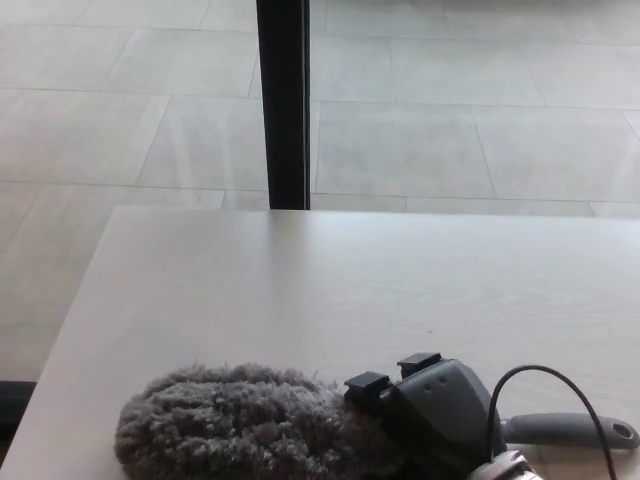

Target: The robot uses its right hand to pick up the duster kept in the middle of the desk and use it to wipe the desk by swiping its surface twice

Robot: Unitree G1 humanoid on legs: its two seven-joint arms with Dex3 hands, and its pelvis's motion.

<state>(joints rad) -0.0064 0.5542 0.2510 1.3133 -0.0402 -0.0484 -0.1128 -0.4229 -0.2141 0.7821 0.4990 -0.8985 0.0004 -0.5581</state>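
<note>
Down at the bottom of the frame, the right hand (435,415) sits low on the desk (330,280), clamped over the duster (250,430) right where the fluffy head meets the handle. Two black fingertips (366,384) poke out over the top on the side toward the fluff, curled round the shaft, so the hand is closed on the tool, not spread. A black cable (540,385) loops up from behind the wrist in the lower right.

The duster lies almost straight across the picture: grey shaggy head out to the lower left, grey handle (570,430) running off to the lower right with its hanging slot near the frame edge. The head spreads across the wood near the front edge, left of centre, and looks to be resting on the surface. So the long axis runs left to right, and the hand grips it at mid-length, fluff leading to the left.

The left hand is nowhere in the picture; the right has this one alone.

My read is that the wipe is under way, and a sweep along that same left-right line looks the natural stroke. Plenty of bare desk lies above, toward the dark post (285,100) and tiled floor (480,110).
</note>
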